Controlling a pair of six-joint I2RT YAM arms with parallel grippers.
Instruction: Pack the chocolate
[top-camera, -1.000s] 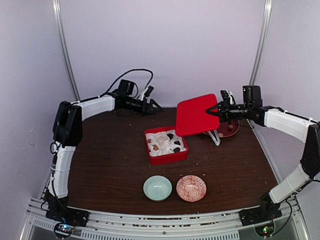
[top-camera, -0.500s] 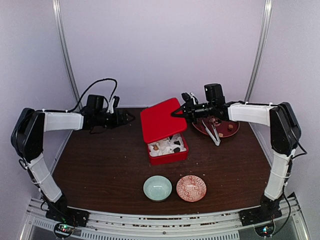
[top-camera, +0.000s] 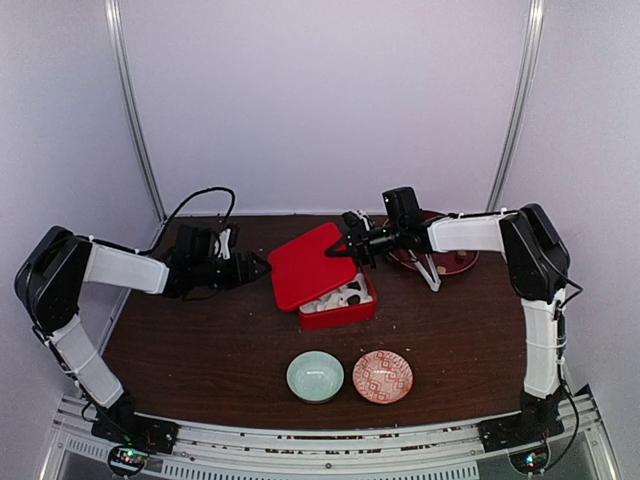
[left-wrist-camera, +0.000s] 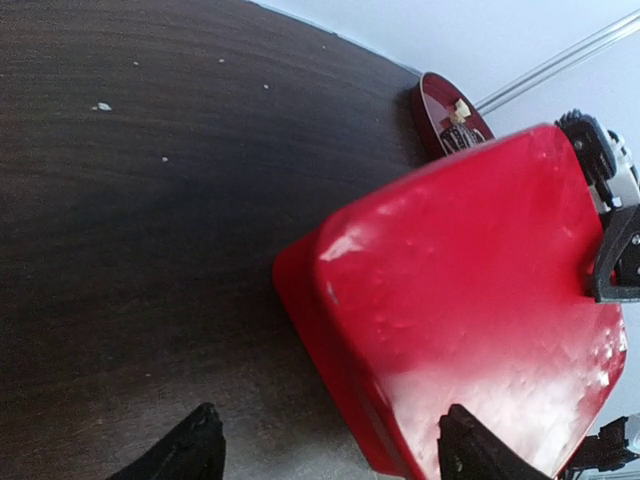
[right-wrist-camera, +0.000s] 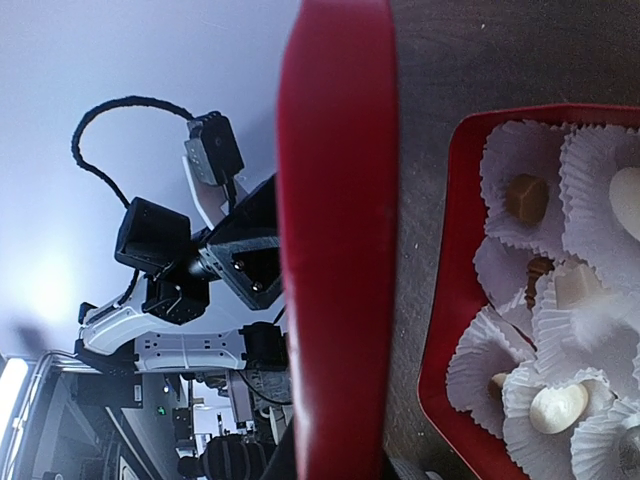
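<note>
The chocolate (right-wrist-camera: 527, 197) lies in the red box (right-wrist-camera: 440, 330) at the centre of the table. It is a handful of tan, whitish and dark pieces, each nested in a white crinkled paper cup (right-wrist-camera: 520, 150). Some cups look empty, though the far part of the box is hidden. The pieces are probably very light and firm but easily scuffed or dented. Their smooth faces could slip, so a gentle pinch across two opposite sides, from straight above, seems the safest hold. Any squeeze on the frail cups is best avoided. The right gripper (top-camera: 352, 248) is clamped on the 1 o'clock edge of the red lid (top-camera: 312, 265), which hangs tilted over the box, covering all but its 4 o'clock corner. The left gripper (top-camera: 263, 270) waits at 9 o'clock of the lid with its jaws spread wide, holding nothing and just clear of the lid. At 6 o'clock of the box stand a pale green bowl (top-camera: 315, 378) and a red patterned bowl (top-camera: 382, 377), side by side and both bare. At 2 o'clock a dark red plate (top-camera: 470, 262) carries slim silver tongs (top-camera: 430, 272) and a small piece too tiny to identify.
</note>
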